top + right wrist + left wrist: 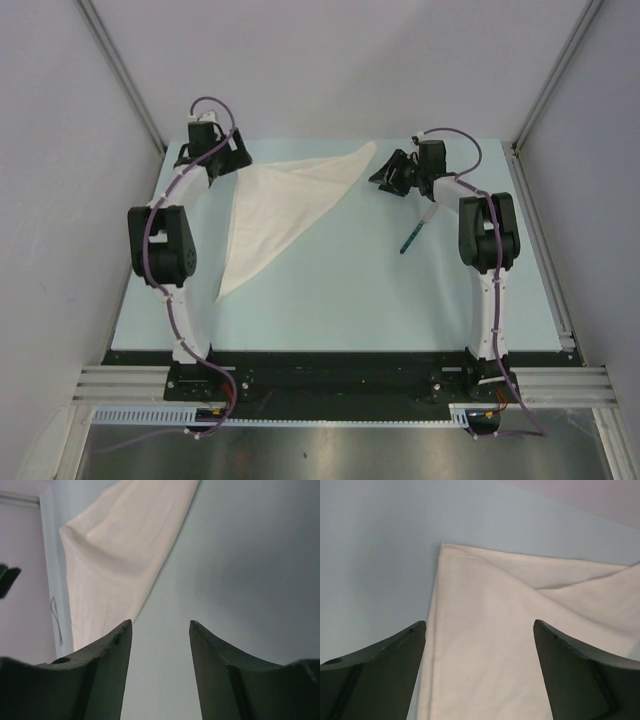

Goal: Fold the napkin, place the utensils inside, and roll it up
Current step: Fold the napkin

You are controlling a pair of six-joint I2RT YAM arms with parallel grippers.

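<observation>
White napkin point(275, 205) lies as a folded triangle left of centre; knife point(418, 232) is well apart to the right. Left gripper point(238, 160) has jaws wide over the napkin's far-left corner. Right gripper point(382, 176) is parted and empty, just beside the far tip.

Bright, even, diffuse light; faint soft shadow along napkin point(485, 645) fold; wrist views slightly soft, dimmer.
</observation>
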